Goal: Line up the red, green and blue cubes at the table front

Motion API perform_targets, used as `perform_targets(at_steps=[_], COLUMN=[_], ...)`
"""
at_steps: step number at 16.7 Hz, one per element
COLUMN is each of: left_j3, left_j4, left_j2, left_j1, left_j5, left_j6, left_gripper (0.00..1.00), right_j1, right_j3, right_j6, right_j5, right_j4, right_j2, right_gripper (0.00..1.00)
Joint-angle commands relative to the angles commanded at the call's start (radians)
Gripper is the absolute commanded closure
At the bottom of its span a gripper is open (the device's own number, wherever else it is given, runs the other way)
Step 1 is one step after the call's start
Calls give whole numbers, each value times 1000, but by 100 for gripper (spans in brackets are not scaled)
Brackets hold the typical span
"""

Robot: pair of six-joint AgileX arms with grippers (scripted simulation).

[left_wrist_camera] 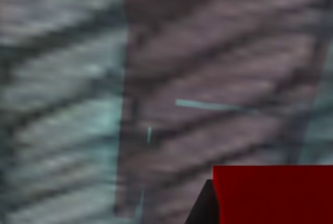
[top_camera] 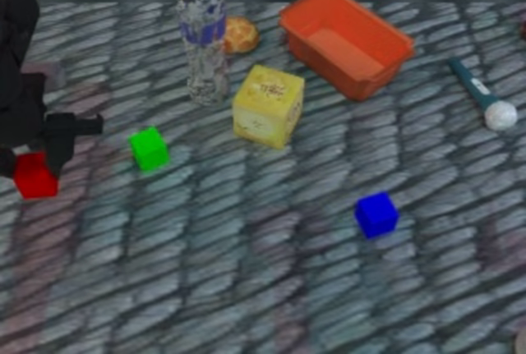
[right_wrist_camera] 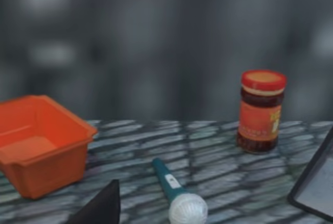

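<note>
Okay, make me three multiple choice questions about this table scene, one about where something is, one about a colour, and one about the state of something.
1. Which cube lies nearest the left end effector?
A. red cube
B. green cube
C. blue cube

2. What colour is the open tub at the table's back?
A. yellow
B. orange
C. white

3. How does the clear bottle stand?
A. lying flat
B. upside down
C. upright

Key: 1 A, the red cube sits right under the left arm, while the green cube and blue cube lie farther right. 2 B, its walls are orange. 3 C, its cap points up.
</note>
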Motion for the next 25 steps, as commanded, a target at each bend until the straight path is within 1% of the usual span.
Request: perform_targets(at_steps=[4,6,9,15,17,19,25], left_j3=[-5,-14,-45,-134,-157,-170,-179], left_j4=[1,-5,-17,-40,-40,-38,-21], left_j2=[1,-10,-44,-142,-175,-195,-186], left_j1=[-20,-76,-220,-584,-666,-707,-709], left_j5=[-1,-3,-8,-17,-22,-25,-24], left_j6=[-11,-62,-187,-495,-572,-612,-612], left_gripper=[100,100,100,100,100,100,100], right_j1=[0,0,0,0,0,0,0], right_j3=[0,0,0,0,0,0,0], right_j6=[0,0,0,0,0,0,0], right_j5=[0,0,0,0,0,0,0], right_j4=[0,0,0,0,0,0,0], right_j2=[0,0,0,0,0,0,0], right_gripper=[0,0,0,0,0,0,0])
